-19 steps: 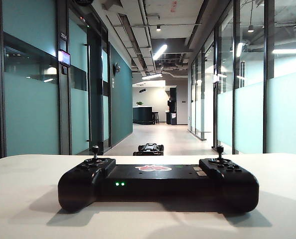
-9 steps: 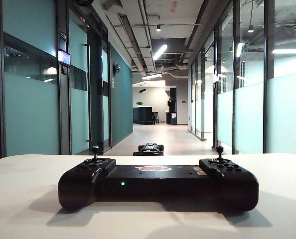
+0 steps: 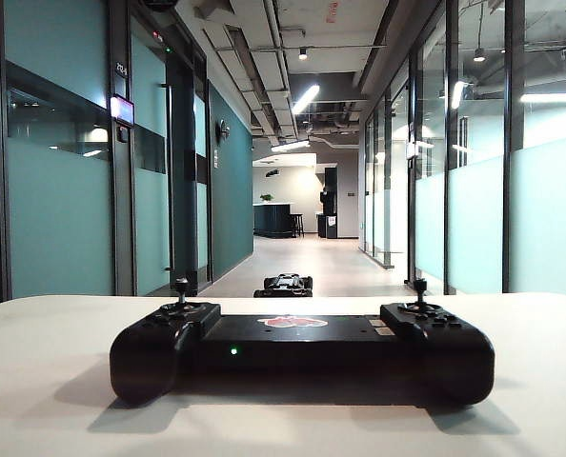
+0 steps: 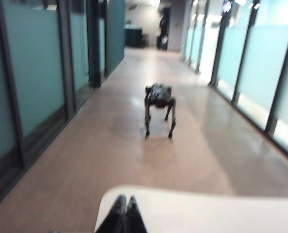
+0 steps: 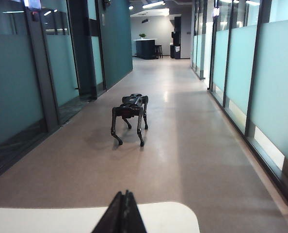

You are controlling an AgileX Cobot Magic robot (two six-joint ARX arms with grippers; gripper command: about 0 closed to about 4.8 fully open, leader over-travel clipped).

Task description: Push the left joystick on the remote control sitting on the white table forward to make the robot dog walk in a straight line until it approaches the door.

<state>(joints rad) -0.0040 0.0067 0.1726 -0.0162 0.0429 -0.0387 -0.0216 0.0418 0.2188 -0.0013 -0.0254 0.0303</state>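
Left gripper (image 4: 124, 206) clenched, empty, fingertips pressed together, hovering over near corner of white desk (image 4: 207, 213). Right gripper (image 5: 122, 206) likewise clenched tight, holding nothing, above the desk edge (image 5: 61, 218). Neither seen in exterior view, so both well short of the controller.

Remote control (image 3: 302, 354) flat on desk (image 3: 45, 381), centred, one green light lit on its front face. Left joystick (image 3: 181, 290) upright on left-hand lobe, untouched; matching right stick (image 3: 420, 289) upright too. Controller not visible in either wrist view, so exact offset from either gripper unclear.

Robot dog (image 4: 159, 109) standing on corridor floor, ahead of left gripper beyond the desk, facing away down the hall; also ahead of right gripper (image 5: 129, 119), slightly off to one side. Barely peeking above controller in exterior view (image 3: 285, 284).

Closed tips probably meant as a single poking point for nudging the stick. Task judged barely begun: stick not yet contacted, dog well short of far end.
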